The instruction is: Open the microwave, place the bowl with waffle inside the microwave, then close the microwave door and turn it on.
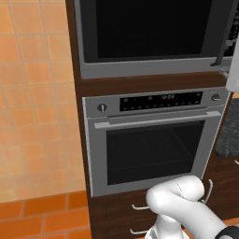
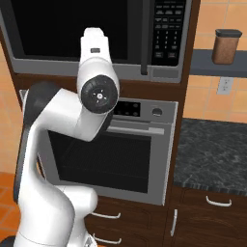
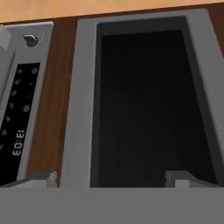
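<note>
microwave door (image 2: 77,26) black glass, silver-grey frame | button panel (image 2: 167,31) black, pale keys | oven (image 1: 154,140) steel-grey, dark window | cabinet (image 1: 140,86) dark brown wood | wall tiles (image 1: 32,93) orange | table (image 2: 212,149) mottled black stone | canister (image 2: 226,47) brown, dark lid

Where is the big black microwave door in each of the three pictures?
Left base view: the wide black glass microwave door fills the top, above the steel oven.
Right base view: top left, partly behind the white arm.
Hand view: the big dark panel, turned sideways.
Shared landmark: the oven's black display strip.
</note>
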